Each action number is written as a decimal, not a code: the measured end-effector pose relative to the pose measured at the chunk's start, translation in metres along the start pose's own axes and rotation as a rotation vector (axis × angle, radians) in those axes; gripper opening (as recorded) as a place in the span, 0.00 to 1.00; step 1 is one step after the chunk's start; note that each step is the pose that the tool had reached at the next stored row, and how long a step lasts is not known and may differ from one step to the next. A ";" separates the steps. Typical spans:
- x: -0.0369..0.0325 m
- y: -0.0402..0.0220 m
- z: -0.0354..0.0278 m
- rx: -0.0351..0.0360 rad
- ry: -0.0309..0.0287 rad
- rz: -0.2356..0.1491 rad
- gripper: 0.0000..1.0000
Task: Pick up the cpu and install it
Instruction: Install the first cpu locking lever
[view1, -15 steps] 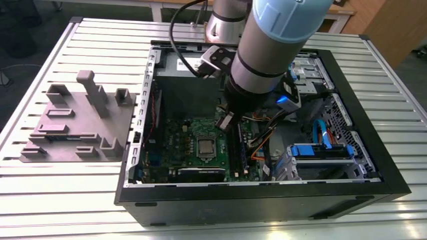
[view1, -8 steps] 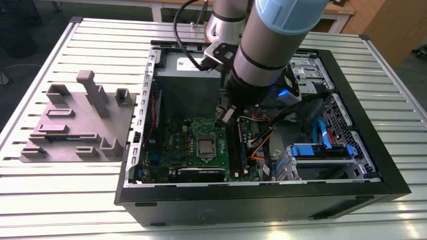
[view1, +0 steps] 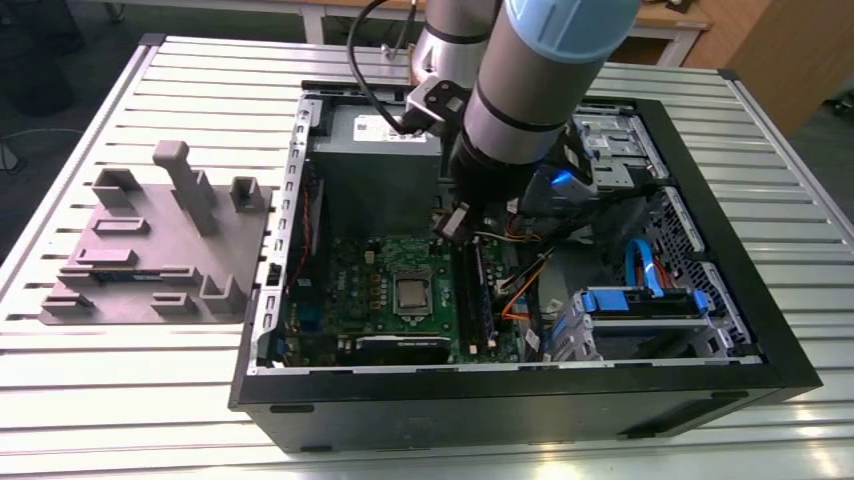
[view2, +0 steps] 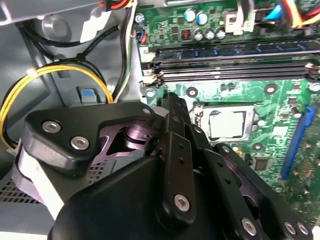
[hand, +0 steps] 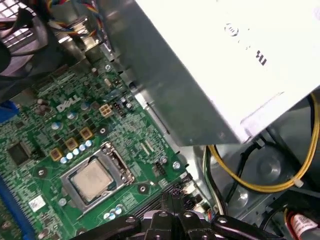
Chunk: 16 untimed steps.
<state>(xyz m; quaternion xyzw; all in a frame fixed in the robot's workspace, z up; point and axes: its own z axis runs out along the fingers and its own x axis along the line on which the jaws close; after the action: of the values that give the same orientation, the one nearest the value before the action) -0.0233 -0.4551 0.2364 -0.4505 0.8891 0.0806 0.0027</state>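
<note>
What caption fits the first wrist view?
CPU seated in its motherboard socket, gripper above the board edge.

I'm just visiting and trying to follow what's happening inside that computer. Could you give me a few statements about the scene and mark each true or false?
1. The cpu sits inside the metal socket frame on the green motherboard. True.
2. The gripper is holding the cpu. False: its fingers are together with nothing between them, above the board.
3. The computer case lies open on a slatted metal table. True.
4. The grey fixture block stands inside the case. False: it is on the table beside it.
</note>
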 end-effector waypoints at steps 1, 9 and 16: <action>-0.0007 0.0014 0.0007 0.0000 -0.0001 0.000 0.10; 0.0017 0.0071 0.0033 -0.0004 0.0013 -0.007 0.10; 0.0074 0.0066 0.0027 -0.0014 0.0065 -0.034 0.10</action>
<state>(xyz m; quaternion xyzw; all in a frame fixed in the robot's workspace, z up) -0.0332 -0.4568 0.2340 -0.4657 0.8813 0.0797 0.0008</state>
